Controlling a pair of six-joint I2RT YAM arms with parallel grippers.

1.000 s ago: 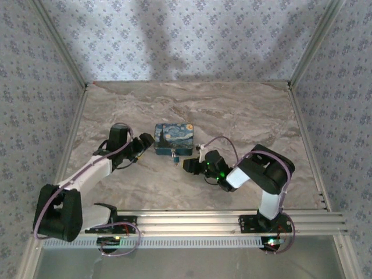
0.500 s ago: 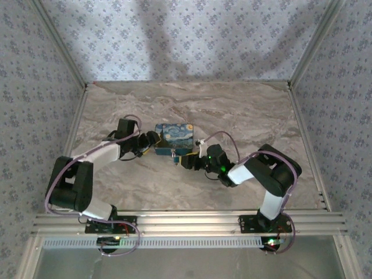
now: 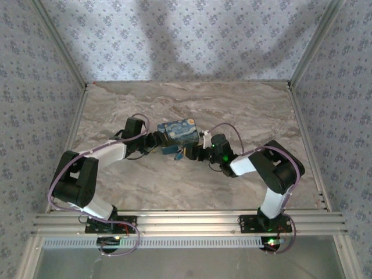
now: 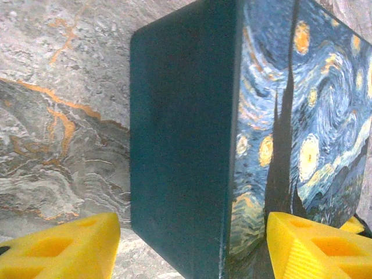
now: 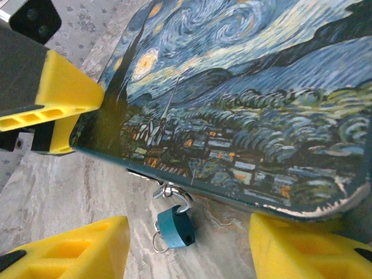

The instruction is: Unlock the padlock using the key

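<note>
The small blue-grey padlock [image 5: 175,228] hangs by its silver shackle from the hasp on the front of a swirl-print box [image 5: 244,93] and rests on the table. A thin wire ring [image 5: 154,242] sits at its base. The key is hidden. My right gripper [image 5: 189,251] is open, with the padlock just ahead between its yellow fingers [image 5: 70,253]. My left gripper [image 4: 192,250] is open, straddling the box's [image 4: 180,133] left corner with a small gap at one finger [image 4: 58,251]. In the top view the two grippers [image 3: 156,141] [image 3: 192,153] flank the box [image 3: 179,130] and padlock [image 3: 179,154].
The marble table [image 3: 244,104] is walled by patterned panels on three sides. An aluminium rail [image 3: 192,221] carries the arm bases at the near edge. Open floor lies behind and to the right of the box.
Both arms have reached in to the box. The box has shifted back and turned a little. The left jaws have narrowed and the right jaws have widened.
</note>
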